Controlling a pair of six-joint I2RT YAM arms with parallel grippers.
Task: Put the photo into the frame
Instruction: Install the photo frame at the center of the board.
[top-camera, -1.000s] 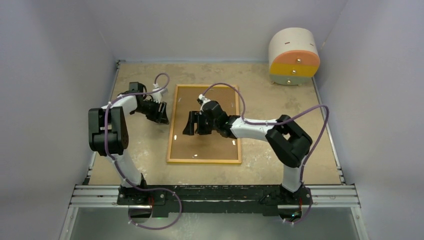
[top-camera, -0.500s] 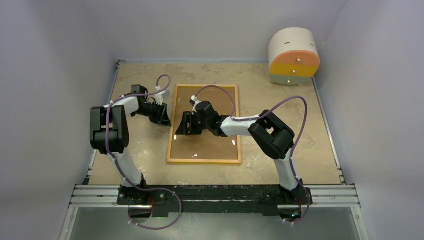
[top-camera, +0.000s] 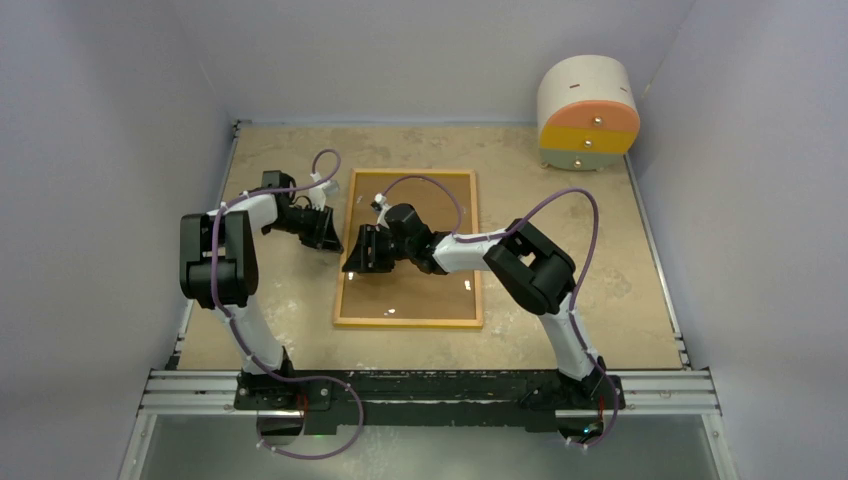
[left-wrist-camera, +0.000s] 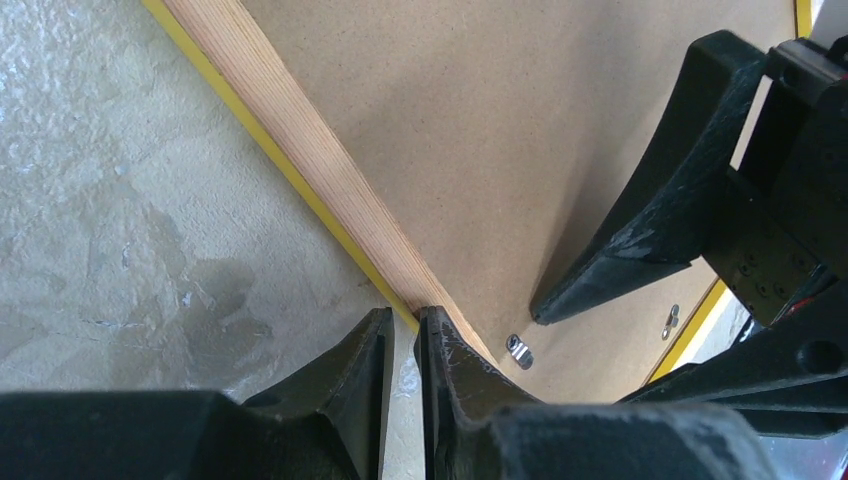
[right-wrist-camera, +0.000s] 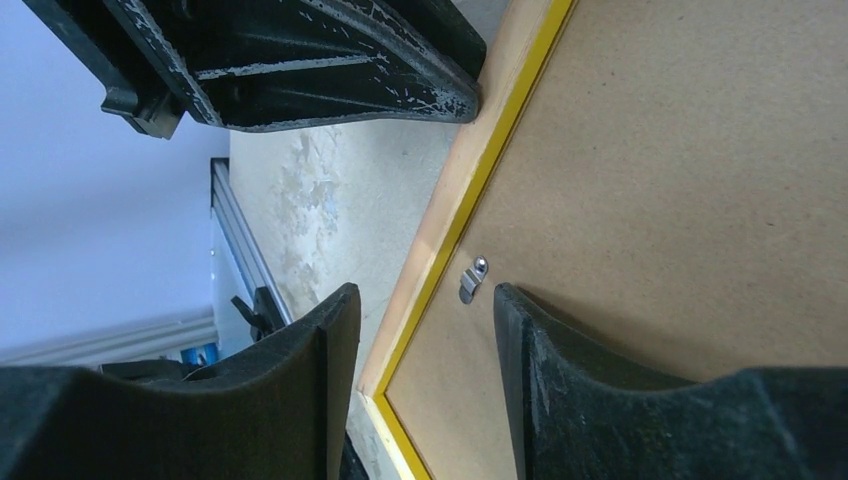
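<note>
The frame lies face down in the middle of the table, its light wood back up and a yellow edge showing. The plain brown backing board fills it. The photo is hidden. My left gripper is slightly open and empty at the frame's left edge; in the left wrist view one fingertip touches the wood border. My right gripper is open, low over the board just inside the same edge. In the right wrist view its jaws straddle a small metal clip and the border.
A round white, yellow and orange drawer unit stands at the back right. Other metal clips sit on the board's rim. Grey walls close in the table on three sides. A metal rail runs along the front.
My right gripper has moved left across the backing board to the frame's left edge. My left gripper has shifted slightly toward that edge.
</note>
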